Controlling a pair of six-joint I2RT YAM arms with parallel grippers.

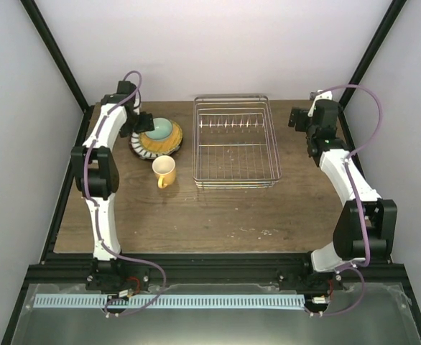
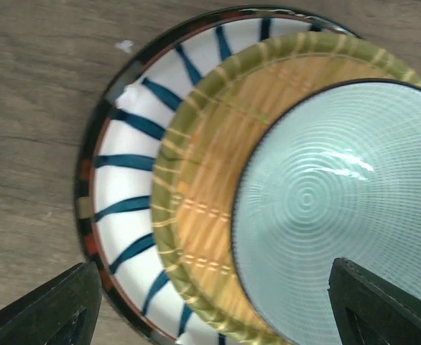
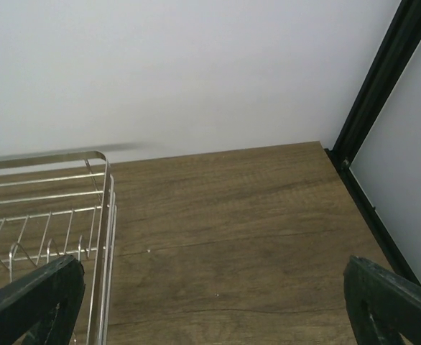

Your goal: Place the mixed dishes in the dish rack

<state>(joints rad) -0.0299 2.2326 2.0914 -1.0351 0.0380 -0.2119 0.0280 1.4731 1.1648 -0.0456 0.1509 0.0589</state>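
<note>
The dishes sit stacked at the table's back left. A pale green bowl lies on a yellow-orange plate, on a white striped plate with a dark rim. A yellow mug stands upright just in front of the stack. The silver wire dish rack holds nothing. My left gripper is open, hovering over the stack's left side. My right gripper is open over bare table, right of the rack.
Black frame posts run up the back corners. The wooden table ends in a black rail at the front.
</note>
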